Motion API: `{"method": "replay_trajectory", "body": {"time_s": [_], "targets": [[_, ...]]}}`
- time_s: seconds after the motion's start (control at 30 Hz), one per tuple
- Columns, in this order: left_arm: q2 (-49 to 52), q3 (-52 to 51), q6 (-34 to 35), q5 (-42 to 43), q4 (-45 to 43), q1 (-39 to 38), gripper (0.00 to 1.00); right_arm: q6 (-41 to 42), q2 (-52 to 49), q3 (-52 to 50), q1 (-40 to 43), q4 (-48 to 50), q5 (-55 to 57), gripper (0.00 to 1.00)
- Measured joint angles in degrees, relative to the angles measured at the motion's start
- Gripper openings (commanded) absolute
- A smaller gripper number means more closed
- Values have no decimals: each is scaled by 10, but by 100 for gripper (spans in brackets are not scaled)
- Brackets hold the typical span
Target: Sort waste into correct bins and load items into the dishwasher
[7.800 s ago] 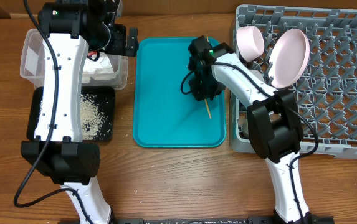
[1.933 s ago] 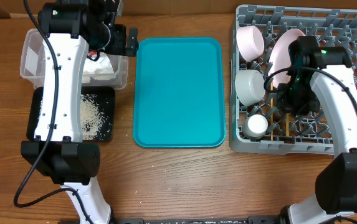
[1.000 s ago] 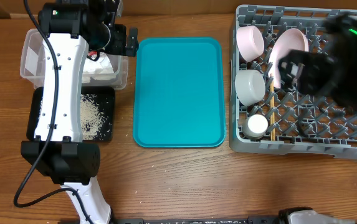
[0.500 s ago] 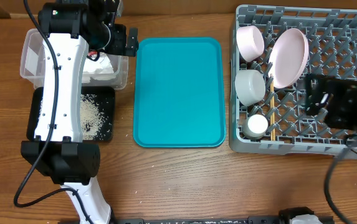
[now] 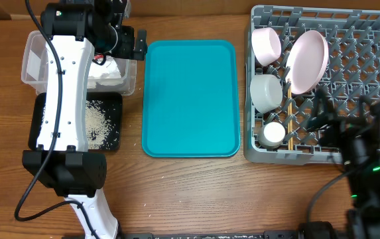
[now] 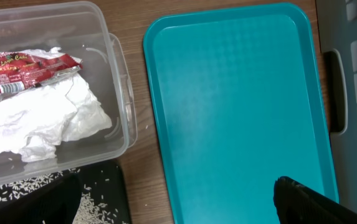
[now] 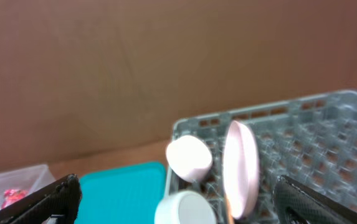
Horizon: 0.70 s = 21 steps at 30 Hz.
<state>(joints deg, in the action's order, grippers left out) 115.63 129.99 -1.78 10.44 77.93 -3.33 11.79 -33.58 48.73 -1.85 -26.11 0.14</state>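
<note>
Clear plastic tub (image 5: 34, 60) at the far left corner, holding red snack wrapper (image 6: 25, 68) and crumpled napkin (image 6: 38, 121). Just in front, black tray (image 5: 115, 103) with rice grains (image 5: 97, 123). Left gripper (image 6: 175, 183) over the tub's right edge, fingers wide apart, empty. Teal tray (image 5: 190, 99) mid-table. Along the right edge, grey dish rack (image 5: 369, 60) with pinkish bowl (image 5: 266, 45), plate (image 5: 307, 61), white bowl (image 5: 266, 93), cup (image 5: 273, 135), chopsticks (image 5: 288, 109). Right gripper (image 7: 177, 183) blurred at the near right corner, fingers spread, empty.

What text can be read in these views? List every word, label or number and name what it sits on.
On the red snack wrapper in the clear tub: white brand lettering that seems to start with "S", with smaller print below; too blurred to read.
On the teal tray and the dish rack: no text visible.
</note>
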Motion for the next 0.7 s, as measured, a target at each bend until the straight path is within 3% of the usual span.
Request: {"method": "replay_trajectory", "body": {"time_s": [0.13, 0.3, 0.5, 0.7], "targets": [[0, 0, 0, 0, 0, 0, 100, 1, 93, -195, 0, 156, -27, 100], [0, 0, 0, 0, 0, 0, 100, 2, 196, -355, 0, 254, -49, 100], [0, 0, 0, 0, 0, 0, 100, 2, 281, -461, -1, 274, -61, 100], [0, 0, 0, 0, 0, 0, 100, 2, 314, -477, -9, 226, -61, 100]]}}
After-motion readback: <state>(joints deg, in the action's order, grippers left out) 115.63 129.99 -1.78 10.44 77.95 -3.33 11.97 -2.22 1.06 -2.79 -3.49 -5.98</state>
